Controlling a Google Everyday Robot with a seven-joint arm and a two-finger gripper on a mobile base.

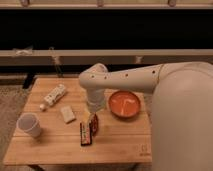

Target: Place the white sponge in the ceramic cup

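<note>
The white sponge [67, 114] is a small off-white block lying flat on the wooden table [115, 147], left of centre. The ceramic cup [29, 124] is a plain white cup standing upright near the table's left front edge, apart from the sponge. My white arm reaches in from the right, and my gripper [94, 106] hangs over the middle of the table, to the right of the sponge and just above the dark snack packets. Nothing shows between its tips.
A longer white printed packet [54, 95] lies at the back left with a tiny white cap [42, 107] beside it. An orange bowl [124, 104] sits right of the gripper. Two dark snack packets [88, 131] lie in front of it. A railing runs behind the table.
</note>
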